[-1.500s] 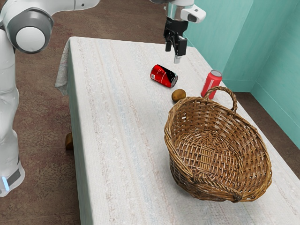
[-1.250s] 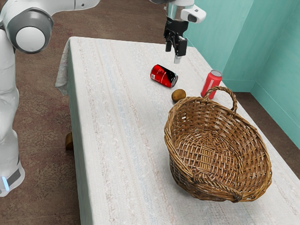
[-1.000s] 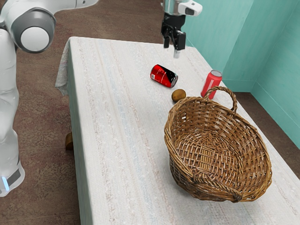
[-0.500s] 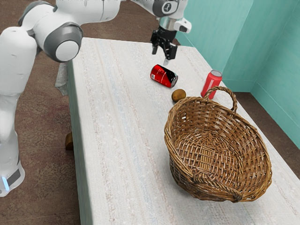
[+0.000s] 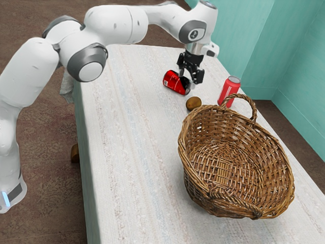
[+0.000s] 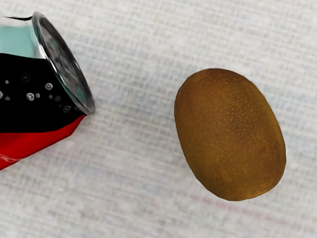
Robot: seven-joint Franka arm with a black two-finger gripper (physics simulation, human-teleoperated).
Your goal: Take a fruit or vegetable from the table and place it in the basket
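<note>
One kiwi (image 5: 193,104), near gripper (image 5: 188,80), lower down

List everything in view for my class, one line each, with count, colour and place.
cloth-covered table: one, whitish, in the centre
wicker basket: one, brown, on the table
kiwi: one, brown, on the table near the basket
lying soda can: one, red and black, near the kiwi
upright soda can: one, red, beyond the basket
rounded object: one, brown, low beside the table
floor: one, brown, around the table
walls: at least two, teal, beyond the table
robot arm: one, white and grey, over the table
gripper: one, black, open above the table
</note>
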